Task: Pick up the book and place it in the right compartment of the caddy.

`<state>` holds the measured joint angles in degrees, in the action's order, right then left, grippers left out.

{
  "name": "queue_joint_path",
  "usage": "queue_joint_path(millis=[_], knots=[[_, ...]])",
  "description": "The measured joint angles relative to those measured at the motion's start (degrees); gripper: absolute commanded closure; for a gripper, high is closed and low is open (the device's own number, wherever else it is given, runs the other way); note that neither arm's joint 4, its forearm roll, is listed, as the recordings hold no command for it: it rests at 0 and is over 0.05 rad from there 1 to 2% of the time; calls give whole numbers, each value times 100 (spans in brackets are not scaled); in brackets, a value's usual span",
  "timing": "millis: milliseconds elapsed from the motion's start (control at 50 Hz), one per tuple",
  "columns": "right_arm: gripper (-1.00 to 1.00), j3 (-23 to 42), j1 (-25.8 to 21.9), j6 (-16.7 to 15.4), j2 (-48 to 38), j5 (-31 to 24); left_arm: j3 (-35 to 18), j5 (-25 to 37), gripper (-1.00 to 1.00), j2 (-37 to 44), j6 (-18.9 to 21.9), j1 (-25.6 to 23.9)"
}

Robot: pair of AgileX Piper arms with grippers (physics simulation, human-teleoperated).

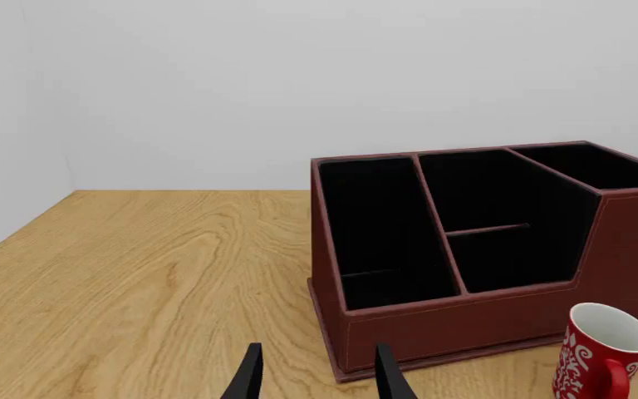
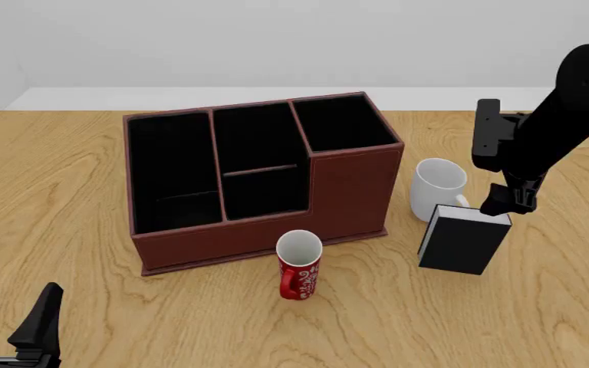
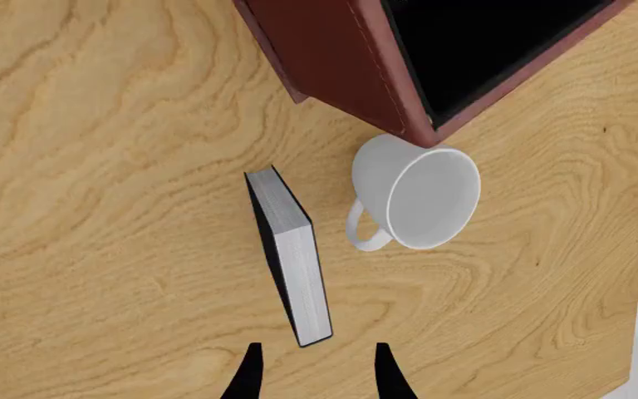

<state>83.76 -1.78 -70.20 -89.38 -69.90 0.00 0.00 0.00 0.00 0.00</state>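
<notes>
The book (image 2: pixel 465 239) stands upright on the table (image 2: pixel 540 307), toward the right edge and a little nearer the front than the caddy (image 2: pixel 258 180). Its black cover faces the front, with the white page edges showing along the top. Just behind it sits a white mug (image 2: pixel 438 188), between the book and the caddy's right wall; I cannot tell whether the mug's handle touches the book.

The caddy occupies the middle of the table, slightly skewed. The right compartment (image 2: pixel 343 123), the small square one with the tallest walls, sits at the caddy's far right corner, with nothing visible inside its black lining. A red mug (image 2: pixel 300 266) with a white pattern stands just in front of the caddy's front wall.

The right hand (image 2: pixel 508 201) hangs just above the book's far right top corner, pointing down. In the right wrist view its two fingers (image 3: pixel 248 376) are spread apart with nothing between them, and the book's page edge (image 3: pixel 296 270) lies ahead of them, its near end in line with the gap.

The left hand (image 2: pixel 13 322) is low at the front left corner of the table, well apart from everything, its fingers open and empty.
</notes>
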Motion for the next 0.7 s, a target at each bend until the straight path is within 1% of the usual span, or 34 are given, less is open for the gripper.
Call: queue_joint_path(millis=[440,700], knots=[[-100,215,-238,216,-332,0,0,0,-100,0,0,0],[-100,140,-272,307,-459,0,0,0,-100,0,0,0]])
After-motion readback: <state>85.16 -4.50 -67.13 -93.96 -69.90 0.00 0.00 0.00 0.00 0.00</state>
